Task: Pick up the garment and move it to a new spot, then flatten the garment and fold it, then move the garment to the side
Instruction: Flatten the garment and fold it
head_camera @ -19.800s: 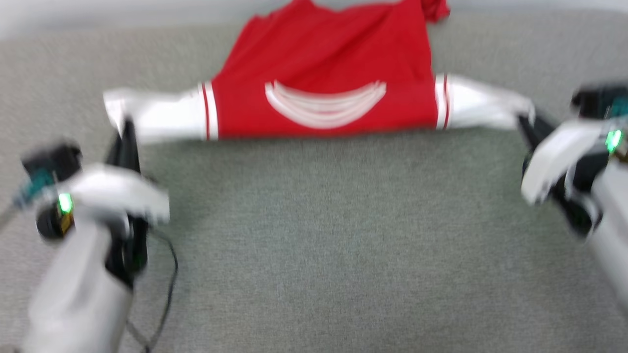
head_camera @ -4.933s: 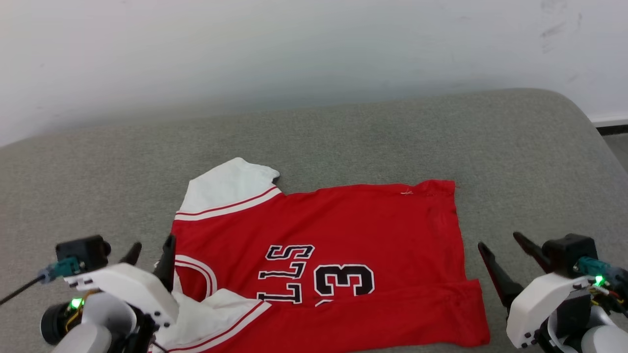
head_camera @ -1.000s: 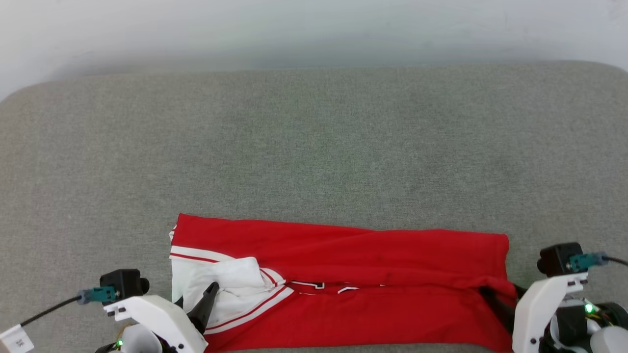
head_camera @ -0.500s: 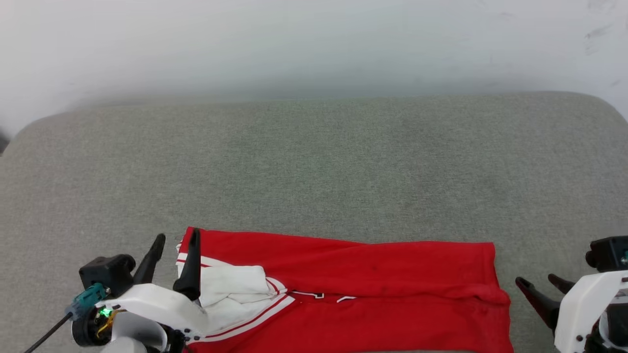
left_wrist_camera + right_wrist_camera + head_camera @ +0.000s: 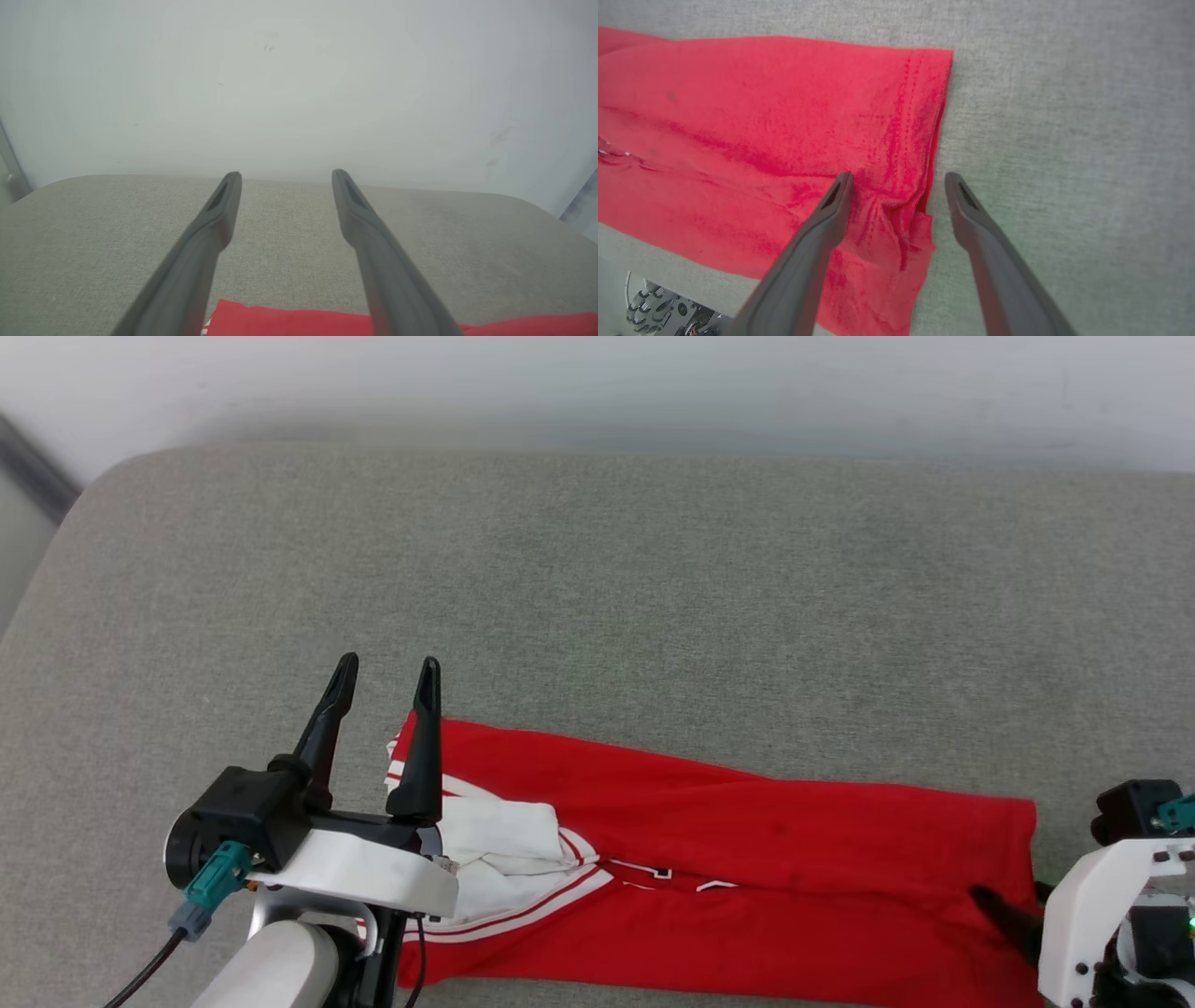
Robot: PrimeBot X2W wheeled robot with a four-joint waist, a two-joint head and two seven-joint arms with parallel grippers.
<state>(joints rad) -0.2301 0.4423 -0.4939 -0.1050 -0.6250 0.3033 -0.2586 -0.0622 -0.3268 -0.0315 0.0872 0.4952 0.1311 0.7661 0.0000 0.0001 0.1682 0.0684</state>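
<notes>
The garment (image 5: 747,840), a red jersey folded into a long strip with a white sleeve (image 5: 495,854) bunched at its left end, lies on the grey cushioned surface (image 5: 597,579) near the front edge. My left gripper (image 5: 387,663) is open and raised over the strip's left end, fingers pointing toward the wall. In the left wrist view the left gripper (image 5: 286,177) holds nothing, with the garment (image 5: 327,322) below it. My right gripper (image 5: 1008,901) is at the strip's right end. In the right wrist view the right gripper (image 5: 899,179) stands open, straddling the hem of the garment (image 5: 761,116).
A white wall (image 5: 597,383) backs the surface. The surface's rounded left corner (image 5: 65,513) drops off beside a dark strip. Bare grey fabric stretches beyond the garment. A cable (image 5: 140,971) hangs from my left wrist. Part of my base (image 5: 658,312) shows below the front edge.
The head camera has turned. My left gripper lifted off the white sleeve and now points forward above it. My right gripper, on the red end a second ago, drew clear and has come back over it, open.
</notes>
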